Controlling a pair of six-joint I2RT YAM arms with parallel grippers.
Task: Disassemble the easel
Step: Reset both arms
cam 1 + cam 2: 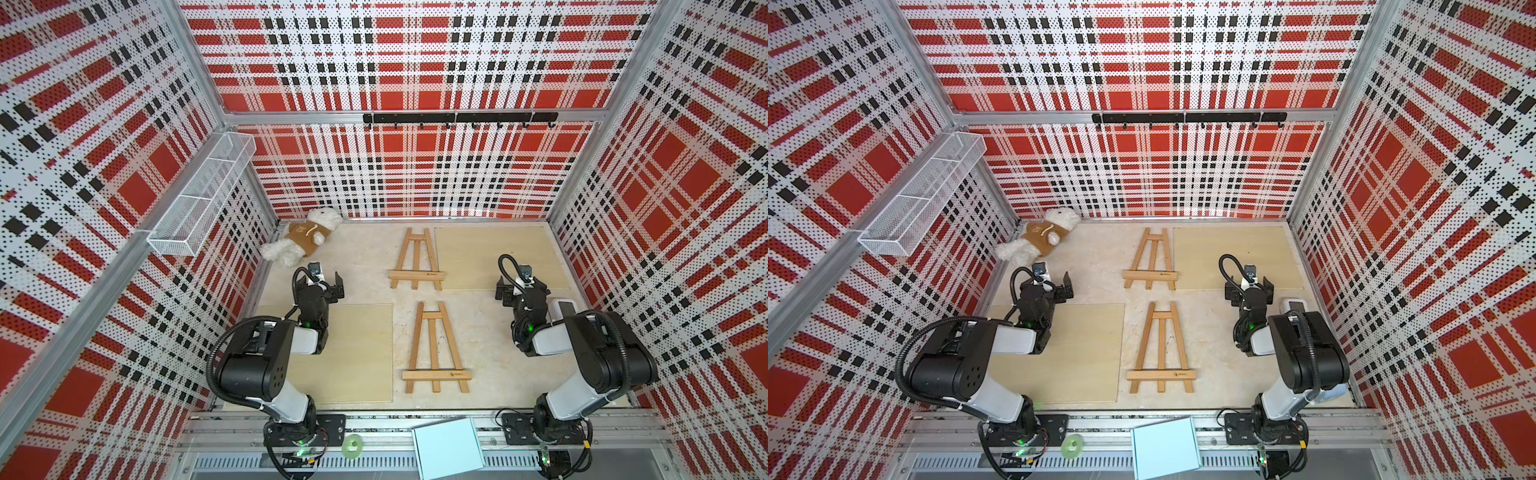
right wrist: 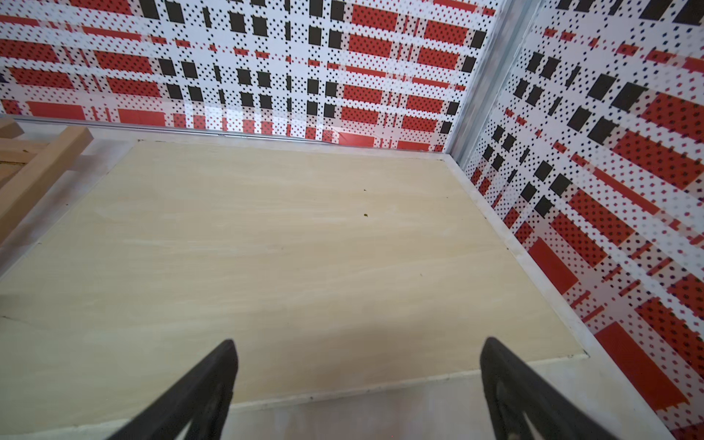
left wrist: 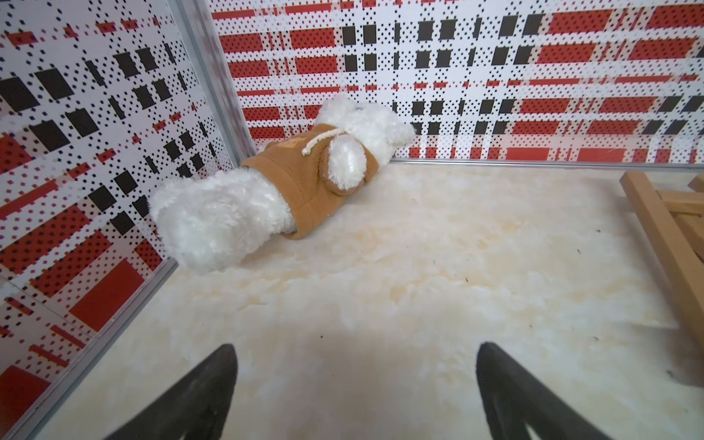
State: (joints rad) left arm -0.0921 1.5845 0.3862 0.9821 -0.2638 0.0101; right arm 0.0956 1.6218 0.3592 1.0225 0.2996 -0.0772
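Observation:
Two wooden easels lie flat on the table between the arms in both top views: a far one (image 1: 417,259) (image 1: 1150,259) and a near one (image 1: 436,349) (image 1: 1161,349). My left gripper (image 1: 328,286) (image 3: 356,346) hovers open left of the far easel, holding nothing; a leg of that easel (image 3: 663,236) shows at the edge of the left wrist view. My right gripper (image 1: 519,291) (image 2: 358,343) is open and empty to the right of the easels. A bit of the far easel (image 2: 34,171) shows in the right wrist view.
A white plush bear in a brown hoodie (image 1: 301,241) (image 3: 266,190) lies in the far left corner. Thin plywood boards (image 1: 357,353) lie under the left arm and at the far right (image 1: 478,257) (image 2: 304,236). A wire basket (image 1: 199,195) hangs on the left wall.

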